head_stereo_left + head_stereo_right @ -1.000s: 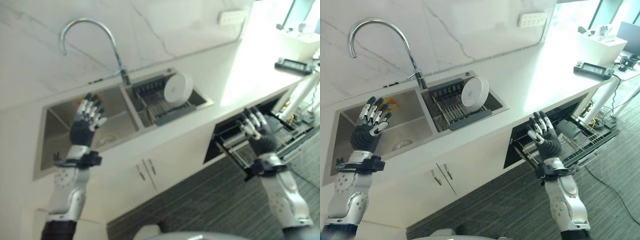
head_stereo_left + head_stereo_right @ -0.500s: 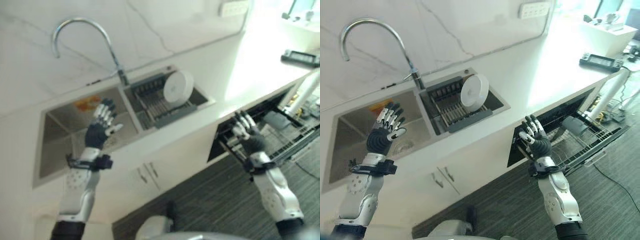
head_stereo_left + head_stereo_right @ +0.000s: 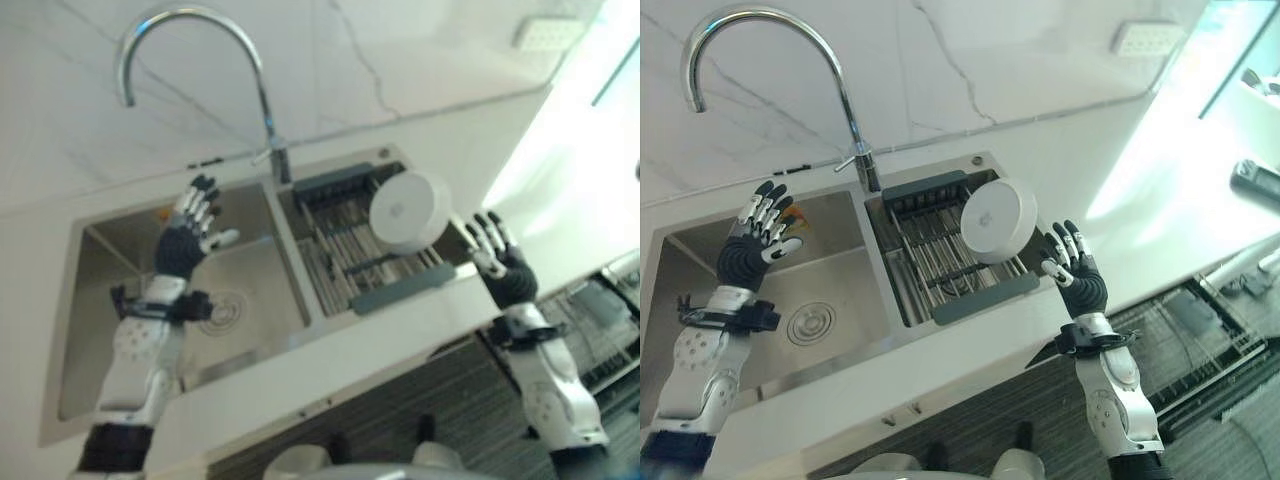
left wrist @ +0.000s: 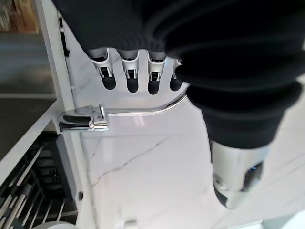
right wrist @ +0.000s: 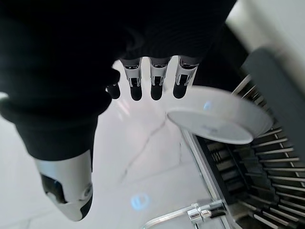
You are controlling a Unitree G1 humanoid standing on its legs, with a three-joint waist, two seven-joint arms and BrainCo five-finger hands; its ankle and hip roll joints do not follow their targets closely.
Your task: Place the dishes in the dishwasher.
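White marble counter (image 3: 1160, 190), double steel sink (image 3: 700, 260), tall faucet (image 3: 830, 60). White plate (image 3: 998, 220) stands on edge in grey drying rack (image 3: 940, 260) in sink's right basin. Dishwasher rack (image 3: 1200, 340) pulled out low right over dark floor. Left hand (image 3: 755, 240) raised over left basin, fingers spread, empty. Right hand (image 3: 1072, 270) splayed, empty, just beside plate, now nearer than second ago; camera shifted toward sink

Silver-grey arms – dark ribbed wrist covers – silver fingers with dark tips

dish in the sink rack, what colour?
White. The dish stands on edge in the dark grey rack; the right eye view shows it best.
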